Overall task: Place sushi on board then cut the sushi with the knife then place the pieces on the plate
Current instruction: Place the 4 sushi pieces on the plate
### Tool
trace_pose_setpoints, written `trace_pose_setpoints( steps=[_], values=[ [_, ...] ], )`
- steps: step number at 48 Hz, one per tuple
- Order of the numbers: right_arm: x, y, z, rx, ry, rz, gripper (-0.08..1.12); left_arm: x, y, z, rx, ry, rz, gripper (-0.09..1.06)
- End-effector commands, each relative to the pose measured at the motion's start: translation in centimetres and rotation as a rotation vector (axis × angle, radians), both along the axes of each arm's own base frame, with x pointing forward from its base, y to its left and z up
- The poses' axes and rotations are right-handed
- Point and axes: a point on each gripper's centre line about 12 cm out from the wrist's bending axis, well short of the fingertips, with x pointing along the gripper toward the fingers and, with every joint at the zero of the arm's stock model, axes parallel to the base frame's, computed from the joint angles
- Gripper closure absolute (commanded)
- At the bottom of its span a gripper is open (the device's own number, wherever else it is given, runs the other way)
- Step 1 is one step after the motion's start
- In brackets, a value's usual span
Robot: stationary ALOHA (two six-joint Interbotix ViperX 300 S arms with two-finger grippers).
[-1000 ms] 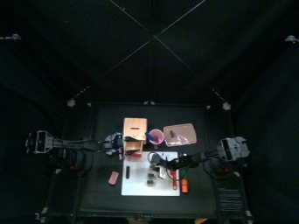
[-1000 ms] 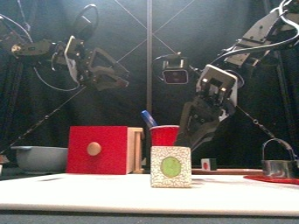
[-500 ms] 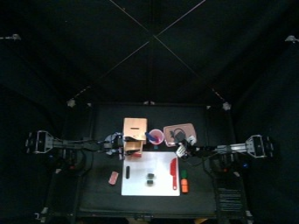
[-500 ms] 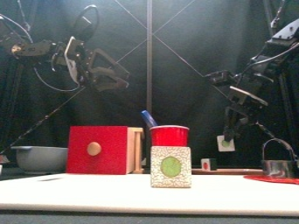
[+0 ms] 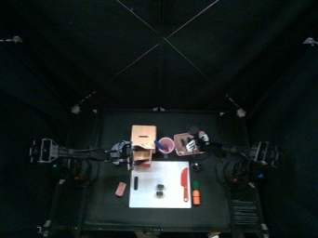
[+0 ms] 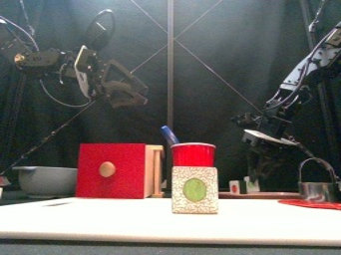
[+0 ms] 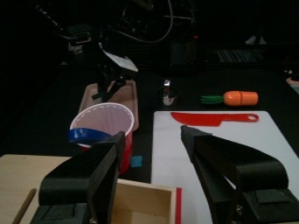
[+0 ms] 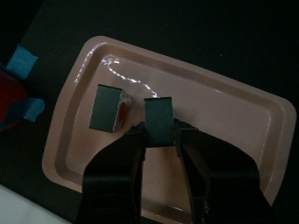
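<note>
Sushi piece (image 8: 158, 109) hangs pinched in our right gripper (image 8: 158, 127) over the pink tray (image 8: 222, 122), off its edges beside the first piece (image 8: 107, 109); lower and release next, left gripper (image 7: 155, 144) gaping.

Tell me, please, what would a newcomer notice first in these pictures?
The right gripper holds a dark green sushi block over the flat pink tray, where a second block already lies. On the white cutting board lie a red toy knife and two more sushi pieces. The left gripper hangs open by the pale wooden box.
</note>
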Motion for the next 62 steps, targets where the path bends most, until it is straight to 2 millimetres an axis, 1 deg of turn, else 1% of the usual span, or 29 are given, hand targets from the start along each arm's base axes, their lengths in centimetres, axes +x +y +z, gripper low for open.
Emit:
trace_pose_setpoints(
  steps=[1,4,6,10,12,15,16,19,22,23,25,27,30,33,37,42,45,47,52,62],
  values=[
    [0.5,-0.4,1.0,-0.017,-0.031,-0.003,0.25,0.3,0.1,0.8,0.003,-0.032,0.002,0.08],
    [0.4,-0.3,1.2,-0.023,-0.027,-0.005,0.19,0.4,0.1,0.9,0.005,-0.035,-0.001,0.08],
    [0.2,-0.3,1.4,-0.032,-0.024,-0.005,0.17,0.4,0.1,0.9,0.005,-0.035,-0.001,0.08],
    [-0.5,-0.3,2.5,-0.058,-0.027,-0.032,0.17,0.4,0.1,1.0,0.005,-0.036,-0.001,0.08],
    [-0.7,0.3,3.4,-0.077,-0.039,-0.026,0.17,0.4,0.1,1.0,0.005,-0.036,-0.001,0.08],
    [-0.5,2.0,5.5,-0.115,-0.087,0.023,0.17,0.4,0.0,1.0,0.005,-0.036,-0.002,0.08],
    [-0.4,2.5,5.8,-0.12,-0.1,0.043,0.17,0.4,0.0,1.0,0.004,-0.035,-0.001,0.08],
    [0.0,5.1,7.2,-0.135,-0.173,0.152,0.17,0.5,0.0,1.1,0.005,-0.038,-0.002,0.08],
    [1.1,8.6,8.1,-0.124,-0.26,0.321,0.17,0.5,0.1,1.2,0.009,-0.041,-0.001,0.08],
    [1.5,10.1,8.2,-0.109,-0.293,0.399,0.17,0.5,0.1,1.2,0.007,-0.041,0.0,0.08],
    [2.5,12.9,8.1,-0.075,-0.345,0.549,0.17,0.5,0.1,1.2,0.009,-0.041,-0.001,0.08],
    [3.2,14.5,8.0,-0.055,-0.368,0.633,0.17,0.6,0.1,1.2,0.008,-0.042,0.0,0.08],
    [4.4,16.8,6.9,-0.006,-0.371,0.752,0.17,0.6,0.2,1.2,0.008,-0.042,0.005,0.08],
    [5.7,18.1,5.8,0.025,-0.344,0.81,0.17,0.6,0.3,1.3,0.009,-0.045,0.007,0.08],
    [8.0,19.5,5.0,0.053,-0.331,0.858,0.17,0.7,0.4,1.4,0.009,-0.048,0.008,0.08],
    [11.4,21.0,4.9,0.041,-0.33,0.915,0.17,0.6,0.3,1.4,0.01,-0.048,0.007,0.08],
    [13.2,21.7,4.8,0.022,-0.323,0.952,0.17,0.6,0.3,1.3,0.01,-0.047,0.007,0.08],
    [14.0,22.0,4.5,0.011,-0.315,0.971,0.17,0.6,0.3,1.3,0.009,-0.045,0.007,0.08],
    [15.2,22.5,3.7,0.01,-0.302,0.994,0.17,0.6,0.3,1.3,0.012,-0.045,0.005,0.08],
    [16.0,23.0,2.5,0.04,-0.298,1.014,0.17,0.5,0.3,1.0,0.01,-0.037,0.006,0.08]
  ],
)
